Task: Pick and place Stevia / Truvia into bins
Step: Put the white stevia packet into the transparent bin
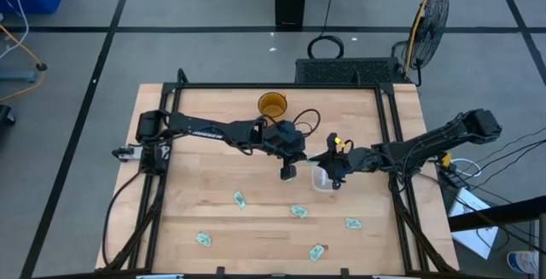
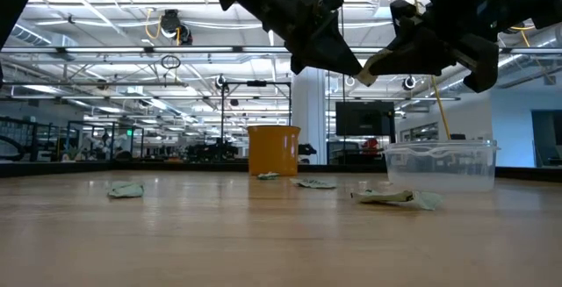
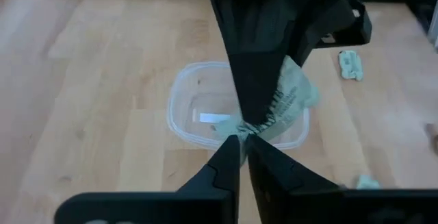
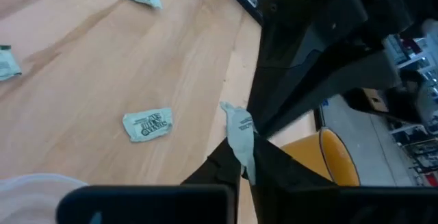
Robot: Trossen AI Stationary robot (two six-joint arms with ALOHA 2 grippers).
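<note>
Both grippers meet in mid-air over the table's middle, above the clear tub (image 1: 322, 182) (image 2: 439, 165) (image 3: 183, 107). My right gripper (image 1: 321, 160) (image 4: 241, 161) is shut on one green and white sachet (image 3: 291, 97) (image 4: 239, 133) (image 2: 368, 69), and my left gripper is opening to let go of it. A white slip lies flat on the tub's floor. Several more sachets lie flat on the wood nearer the near edge (image 1: 241, 200) (image 1: 299, 212) (image 1: 353, 223). The amber cup (image 1: 273, 106) (image 2: 274, 149) stands on its base toward the far edge. My left gripper is letting go of the sachet's lower corner (image 3: 248, 129), coming slanting down from the table's left. The sachet is lifted clear above the tub and is crumpled. My right gripper pinches the same sachet by an edge (image 4: 242, 150) between its fingers, slanting down from the table's right. The sachet stands up out of its fingertips, beside the left fingers (image 4: 274, 118).
Two further sachets lie near the table's near edge (image 1: 204, 239) (image 1: 316, 252). Black frame rails (image 1: 391, 142) run along the table's left, right and far sides. A fan and cables sit beyond the far right corner. Bare wood lies left of the tub.
</note>
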